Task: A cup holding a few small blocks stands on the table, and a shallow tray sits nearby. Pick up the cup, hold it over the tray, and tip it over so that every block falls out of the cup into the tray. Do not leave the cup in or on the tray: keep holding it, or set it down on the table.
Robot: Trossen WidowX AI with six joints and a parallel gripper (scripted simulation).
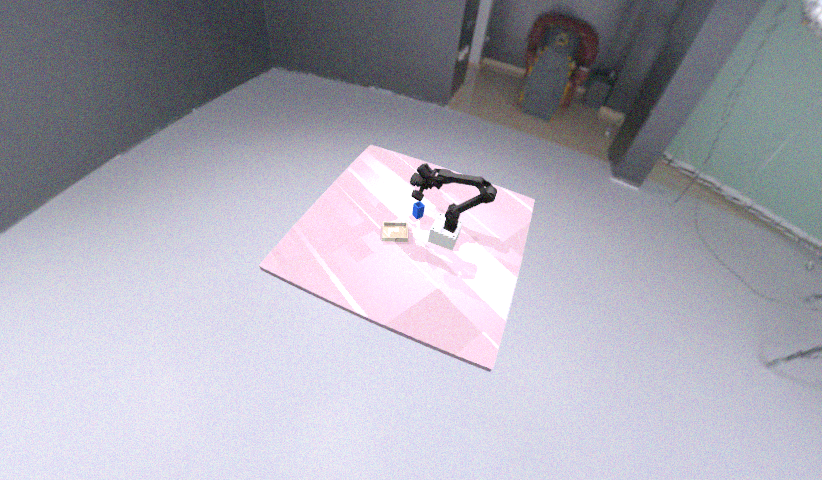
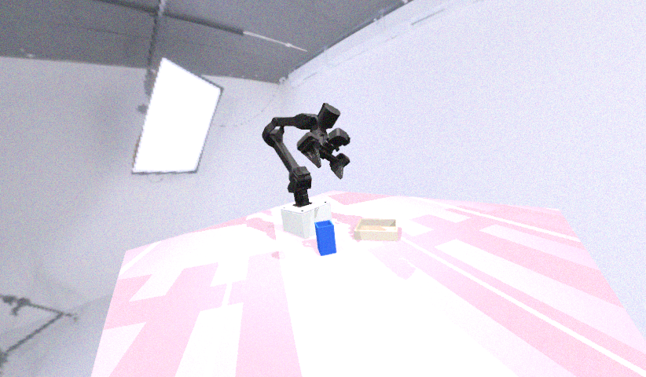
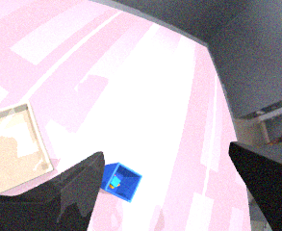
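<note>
1 black parallel-jaw gripper (image 1: 416,186) (image 2: 330,172) (image 3: 169,153): spread wide above the table, nothing between. 1 blue square-mouthed cup (image 2: 325,240) (image 1: 418,211) (image 3: 132,187): upright on the table, partly overlapped by 1 finger in wrist view. Inside, cyan and orange small blocks (image 3: 115,181) — count unclear. 1 shallow beige rectangular tray (image 1: 394,239) (image 2: 376,234) (image 3: 38,137): nearby, cropped in wrist view.

The square, open-topped blue cup (image 1: 418,210) (image 2: 325,239) (image 3: 129,185) looks like smooth plastic, and the shallow rectangular beige tray (image 1: 394,239) (image 2: 376,234) (image 3: 40,140) has a matt, pale finish like unvarnished wood. The black jointed arm (image 1: 464,179) (image 2: 284,154) and its 2-fingered black claw (image 2: 330,171) (image 3: 169,153) look like dark, matt plastic or metal, which of the 2 I cannot tell. Under them, the boxy white base (image 1: 443,238) (image 2: 295,223) appears smooth and hard, and the pink-and-white patterned tabletop (image 1: 367,279) (image 2: 364,303) (image 3: 145,91) looks flat and smooth.
</note>
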